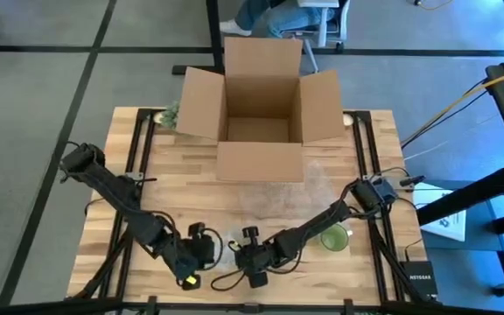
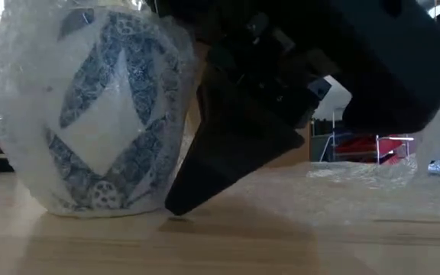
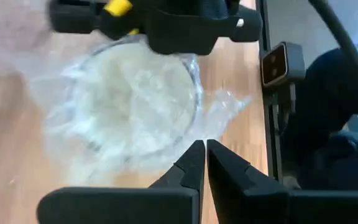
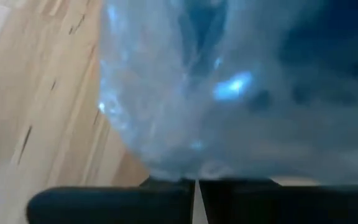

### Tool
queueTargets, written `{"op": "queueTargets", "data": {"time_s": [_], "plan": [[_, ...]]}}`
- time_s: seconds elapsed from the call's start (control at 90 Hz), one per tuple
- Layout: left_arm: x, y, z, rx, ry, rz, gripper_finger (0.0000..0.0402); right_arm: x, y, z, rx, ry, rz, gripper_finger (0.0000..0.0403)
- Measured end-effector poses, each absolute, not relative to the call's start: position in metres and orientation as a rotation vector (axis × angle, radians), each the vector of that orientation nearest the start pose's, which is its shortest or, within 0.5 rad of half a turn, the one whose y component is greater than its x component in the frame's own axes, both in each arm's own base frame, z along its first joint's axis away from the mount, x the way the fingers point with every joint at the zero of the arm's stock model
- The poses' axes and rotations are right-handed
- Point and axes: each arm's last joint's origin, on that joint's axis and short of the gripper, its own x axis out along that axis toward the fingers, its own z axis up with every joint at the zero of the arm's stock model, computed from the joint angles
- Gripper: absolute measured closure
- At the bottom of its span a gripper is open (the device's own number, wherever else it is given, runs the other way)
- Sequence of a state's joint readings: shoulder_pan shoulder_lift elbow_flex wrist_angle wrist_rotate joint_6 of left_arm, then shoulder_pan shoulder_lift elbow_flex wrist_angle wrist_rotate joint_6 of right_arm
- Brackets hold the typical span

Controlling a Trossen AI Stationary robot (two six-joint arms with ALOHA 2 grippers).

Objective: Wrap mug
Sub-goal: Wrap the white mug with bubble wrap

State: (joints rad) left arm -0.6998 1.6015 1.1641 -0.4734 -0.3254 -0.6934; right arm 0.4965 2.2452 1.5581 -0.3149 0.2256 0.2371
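The mug (image 2: 101, 114), already in slippery wrap (image 3: 135, 106), looks fragile, best pinched by loose film; left gripper (image 3: 205, 163) closed empty, right gripper (image 4: 194, 186) closed on wrap.

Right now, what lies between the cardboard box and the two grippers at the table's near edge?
In the high view, a clear bubble wrap sheet lies on the table between the cardboard box and the grippers.

- One open brown cardboard box (image 1: 261, 114)
- One blue-patterned white mug (image 2: 98, 114) wrapped in clear bubble wrap
- One green mug
- Two dark robot arms
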Motion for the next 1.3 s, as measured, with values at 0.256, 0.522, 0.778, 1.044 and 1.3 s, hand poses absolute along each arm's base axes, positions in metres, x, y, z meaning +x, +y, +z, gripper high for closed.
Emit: {"op": "queueTargets", "data": {"time_s": [0.256,0.522,0.778,1.044,1.3], "plan": [[0.289,-0.192,0.222,-0.173,0.893,-0.017,0.0402,0.411,0.216,0.120,-0.135,0.957,0.134,0.0403],[0.313,-0.177,0.191,-0.222,1.011,-0.022,0.0401,0.411,0.216,0.120,-0.135,0.958,0.134,0.0403],[0.325,-0.173,0.179,-0.242,1.014,-0.062,0.0401,0.411,0.216,0.120,-0.135,0.958,0.134,0.0403],[0.314,-0.176,0.218,-0.196,0.960,-0.047,0.0402,0.411,0.216,0.120,-0.135,0.958,0.135,0.0403],[0.312,-0.168,0.224,-0.087,0.909,0.048,0.0402,0.411,0.216,0.120,-0.134,0.959,0.137,0.0403]]}}
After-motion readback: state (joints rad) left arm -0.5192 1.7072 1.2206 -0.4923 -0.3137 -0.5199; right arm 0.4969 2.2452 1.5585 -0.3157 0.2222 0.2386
